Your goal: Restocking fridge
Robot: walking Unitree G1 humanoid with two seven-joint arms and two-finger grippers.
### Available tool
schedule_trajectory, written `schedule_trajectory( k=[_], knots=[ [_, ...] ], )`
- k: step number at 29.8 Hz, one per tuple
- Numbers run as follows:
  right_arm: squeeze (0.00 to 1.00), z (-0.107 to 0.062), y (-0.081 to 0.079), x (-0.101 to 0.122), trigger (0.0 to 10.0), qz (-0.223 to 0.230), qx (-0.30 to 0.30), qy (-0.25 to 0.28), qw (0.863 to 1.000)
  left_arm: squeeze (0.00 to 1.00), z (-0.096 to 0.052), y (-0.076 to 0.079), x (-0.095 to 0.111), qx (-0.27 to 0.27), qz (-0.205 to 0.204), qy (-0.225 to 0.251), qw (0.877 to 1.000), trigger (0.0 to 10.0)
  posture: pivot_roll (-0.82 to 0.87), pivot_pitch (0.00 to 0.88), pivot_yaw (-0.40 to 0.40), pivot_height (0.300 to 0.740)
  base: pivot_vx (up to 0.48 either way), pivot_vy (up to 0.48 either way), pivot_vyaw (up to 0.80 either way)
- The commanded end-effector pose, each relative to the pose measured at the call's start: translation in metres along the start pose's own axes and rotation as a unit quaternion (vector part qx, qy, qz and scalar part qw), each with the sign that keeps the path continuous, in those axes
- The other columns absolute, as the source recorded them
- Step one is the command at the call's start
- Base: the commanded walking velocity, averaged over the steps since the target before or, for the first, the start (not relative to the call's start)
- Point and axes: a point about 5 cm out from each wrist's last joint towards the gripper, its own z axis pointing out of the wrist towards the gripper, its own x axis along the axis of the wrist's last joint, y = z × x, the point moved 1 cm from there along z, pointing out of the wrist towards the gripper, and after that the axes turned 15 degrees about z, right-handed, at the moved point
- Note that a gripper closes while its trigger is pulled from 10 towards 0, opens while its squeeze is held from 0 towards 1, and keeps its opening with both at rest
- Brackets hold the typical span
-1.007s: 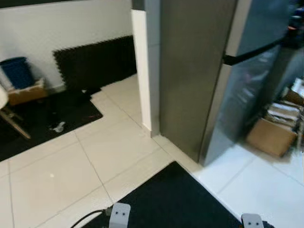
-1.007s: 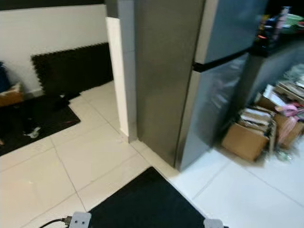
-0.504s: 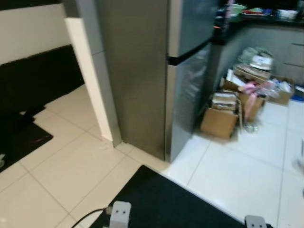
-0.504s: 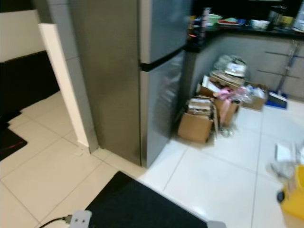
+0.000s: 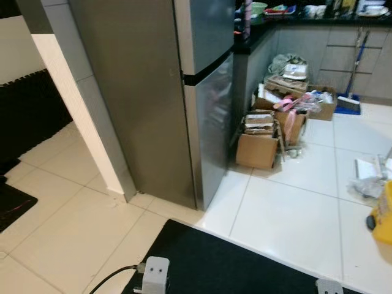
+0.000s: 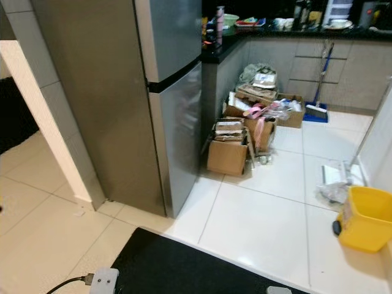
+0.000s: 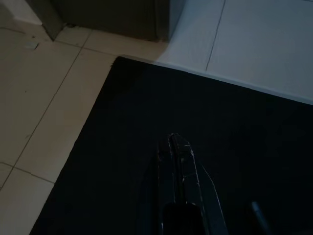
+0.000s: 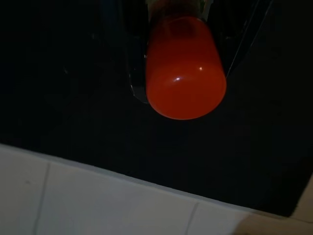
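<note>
A tall grey two-door fridge (image 5: 184,92) stands ahead on the left with both doors closed. In the right wrist view my right gripper (image 8: 188,58) is shut on an orange-red bottle (image 8: 186,73), whose rounded end points down over the black mat (image 8: 73,112). In the left wrist view my left gripper (image 7: 174,147) hangs over the same black mat (image 7: 122,147), its two fingers pressed together and holding nothing. Both arms hang low, well short of the fridge.
Cardboard boxes (image 5: 258,150) stuffed with papers are stacked beside the fridge, under a dark counter (image 5: 294,15). A yellow bucket (image 6: 364,217) stands on the white tiles at right, a broom (image 5: 352,101) leans at the back. A white pillar (image 5: 73,110) flanks the fridge's left.
The camera has swung to the right: the fridge has slid leftward in the picture, and the kitchen corner, boxes and yellow bucket have come into view.
</note>
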Motion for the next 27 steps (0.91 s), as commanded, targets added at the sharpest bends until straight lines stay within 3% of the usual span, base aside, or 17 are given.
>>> schedule_trajectory(
  k=[1,27],
  knots=[
    [0.0,-0.0017,0.0021,-0.003,10.0,-0.002,-0.002,-0.005,1.0,0.0,-0.0023,-0.0004,-0.0054,0.002,-0.007,-0.011,1.0,10.0,-0.03,0.103,0.07,0.74,0.24,0.0,0.0],
    [0.0,-0.0015,0.0013,-0.0018,10.0,-0.002,0.0,-0.001,1.0,0.0,-0.001,-0.0022,-0.0051,0.005,-0.016,-0.017,1.0,10.0,-0.04,0.1,0.07,0.74,0.367,0.0,0.0]
  ],
)
